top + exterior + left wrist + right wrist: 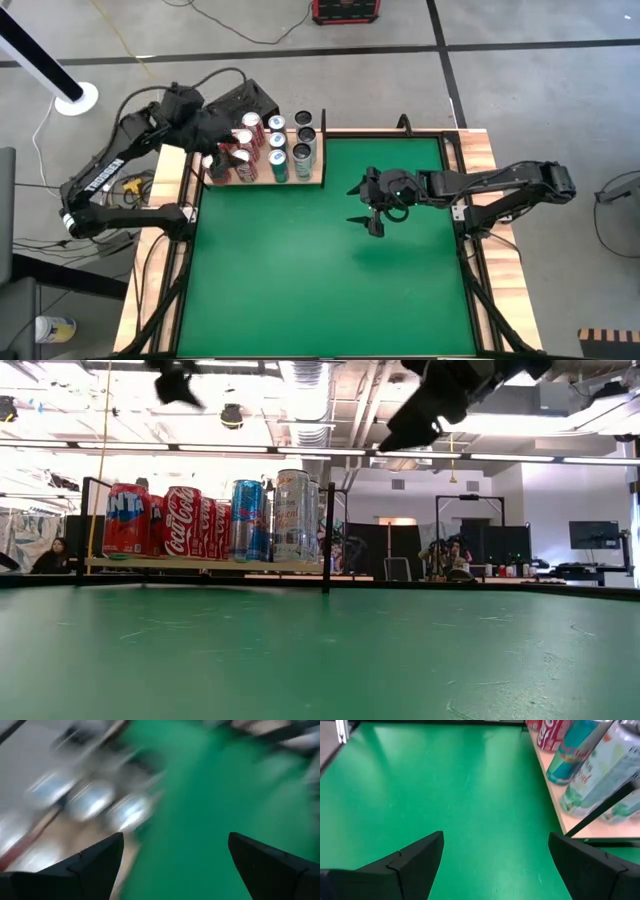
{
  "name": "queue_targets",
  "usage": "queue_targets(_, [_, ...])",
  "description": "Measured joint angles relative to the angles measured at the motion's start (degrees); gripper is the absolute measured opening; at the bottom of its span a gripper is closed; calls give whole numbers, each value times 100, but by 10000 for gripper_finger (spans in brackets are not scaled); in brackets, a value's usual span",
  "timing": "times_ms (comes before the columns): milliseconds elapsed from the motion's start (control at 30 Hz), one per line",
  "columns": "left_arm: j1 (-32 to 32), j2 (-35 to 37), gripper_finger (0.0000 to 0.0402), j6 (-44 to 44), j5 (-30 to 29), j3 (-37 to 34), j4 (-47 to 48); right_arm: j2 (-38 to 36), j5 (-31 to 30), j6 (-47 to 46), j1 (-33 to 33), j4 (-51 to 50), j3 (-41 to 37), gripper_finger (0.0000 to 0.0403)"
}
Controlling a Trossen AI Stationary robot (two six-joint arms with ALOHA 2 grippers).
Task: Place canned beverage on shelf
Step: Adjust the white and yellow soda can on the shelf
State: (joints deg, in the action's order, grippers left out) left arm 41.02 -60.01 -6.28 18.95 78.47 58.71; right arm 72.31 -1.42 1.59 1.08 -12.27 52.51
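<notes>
While your left gripper (212, 150) hangs wide open and empty over the cans (262, 147) on the far-left shelf (262, 180), nothing is held. Your right gripper (371, 222) gapes empty above mid-table (300, 280).

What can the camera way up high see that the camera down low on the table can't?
Only the high view shows both whole arms, the left gripper above the cans and the right gripper over the green table, jaws open. Only the low view shows the can labels, like the Coca-Cola can, and the room behind. Both show the cans standing on the shelf.
</notes>
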Motion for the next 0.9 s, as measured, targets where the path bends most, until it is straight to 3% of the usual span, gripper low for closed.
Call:
queue_targets(67, [-345,103,341,110,696,-190,-712,-2,-2,12,0,-103,140,383])
queue_targets(133, [-763,189,335,191,935,-383,-1270,-4,-2,24,0,-96,232,383])
queue_targets(400, [-2405,573,294,246,368,-1522,-2706,7,-4,37,4,146,269,383])
queue_targets(533, [-3001,770,269,289,-304,-2115,-3142,9,-8,53,29,671,271,383])
queue_targets(667, [-3365,960,232,365,-1552,-2351,-3138,111,-93,145,264,1385,282,379])
queue_targets(767, [-3473,1148,187,405,-2512,-2351,-3075,421,-128,84,663,1374,436,359])
queue_targets(900, [-3473,1528,98,407,-3328,-2349,-3065,1101,-38,8,1213,1067,1086,303])
